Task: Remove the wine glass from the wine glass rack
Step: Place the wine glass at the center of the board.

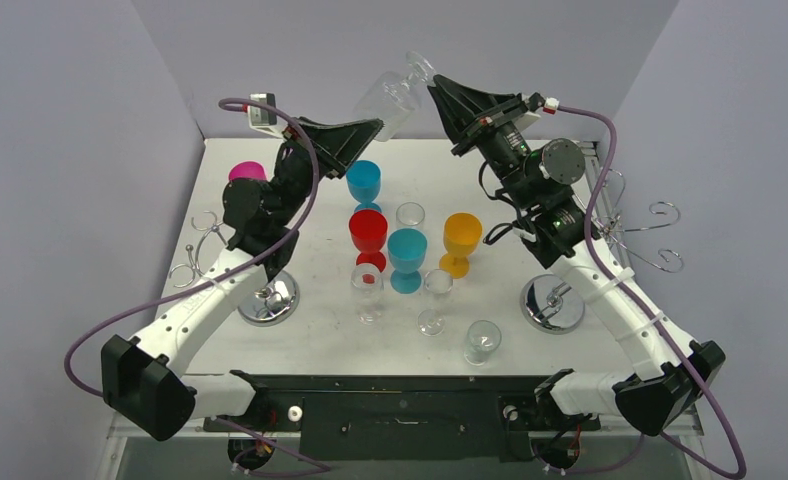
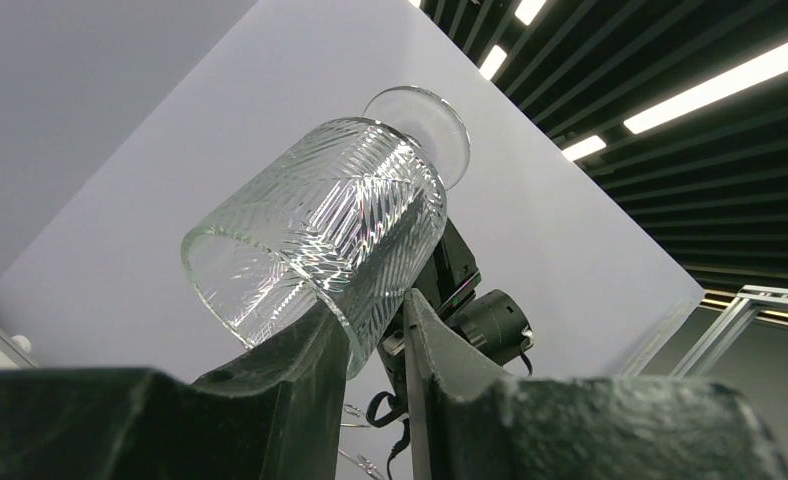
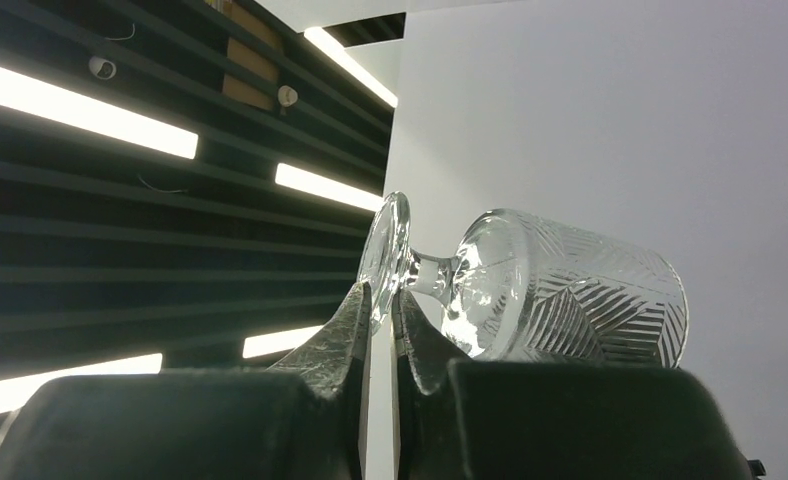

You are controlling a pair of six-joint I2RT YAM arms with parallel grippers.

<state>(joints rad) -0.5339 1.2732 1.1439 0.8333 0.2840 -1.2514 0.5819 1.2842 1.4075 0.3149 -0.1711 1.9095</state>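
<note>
White table (image 1: 310, 330) between pale lilac walls, with dark ceiling slats and strip lights showing in both wrist views. High over the middle of the table's far edge, clear of the surface, hangs the glass (image 1: 395, 100). It is colourless, with a wide, nearly straight-sided bowl cut in a slanting herringbone pattern, a very short stem and a plain round foot. It lies tilted, the foot up and toward the right edge, the open mouth lower and toward the left edge.

The right fingers (image 3: 335, 340) are pressed almost together, pinching the rim of the foot between their tips. The left fingers (image 2: 300, 370) straddle the bowl's wall at the mouth, one inside and one outside, with only a narrow slit between them. Whether they already press the wall I cannot tell.

One wire rack (image 1: 195, 245) on a chrome base stands at the left edge, another rack (image 1: 642, 235) at the right edge. Mid-table stand blue, red, teal and orange goblets (image 1: 368, 235) among several clear glasses (image 1: 436, 298). A pink goblet (image 1: 247, 172) sits near the far left corner.
</note>
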